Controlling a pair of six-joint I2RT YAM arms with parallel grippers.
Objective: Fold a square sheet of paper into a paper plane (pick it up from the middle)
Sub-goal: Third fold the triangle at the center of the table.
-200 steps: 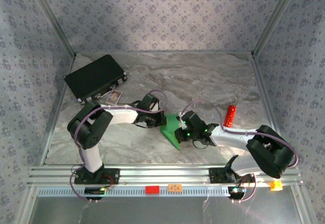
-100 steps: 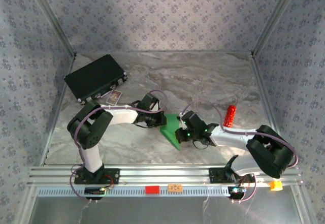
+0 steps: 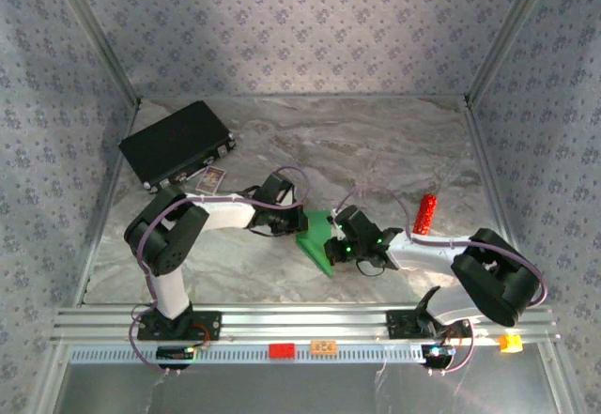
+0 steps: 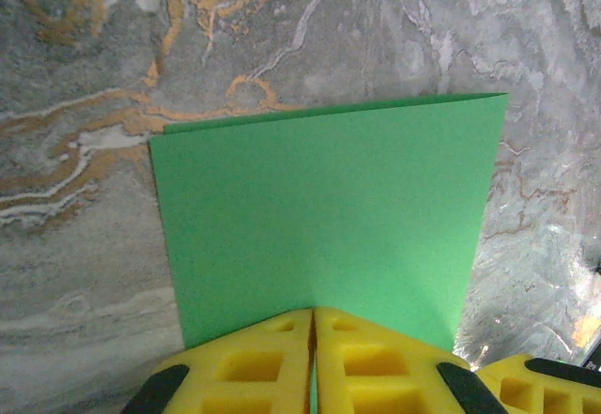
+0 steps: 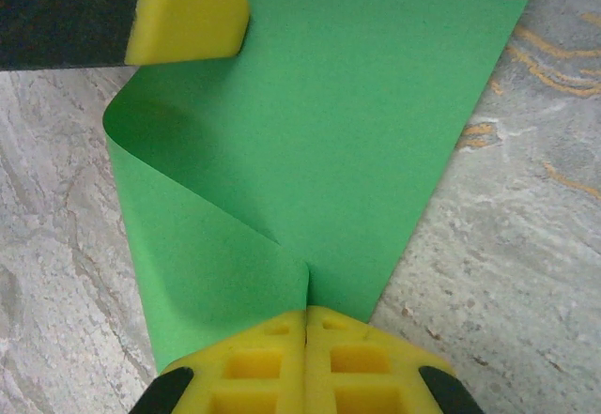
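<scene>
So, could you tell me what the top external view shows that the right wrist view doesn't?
Top external: the black case, the red cylinder, the patterned walls. Right wrist: the right gripper shut on the square sheet of paper where it curls over, a yellow finger of the left gripper at its far edge. Both: that green sheet on the marbled table.

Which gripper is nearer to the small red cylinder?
Right. The right gripper sits left of the red cylinder, clamping the green paper; the left gripper clamps it farther left.
</scene>
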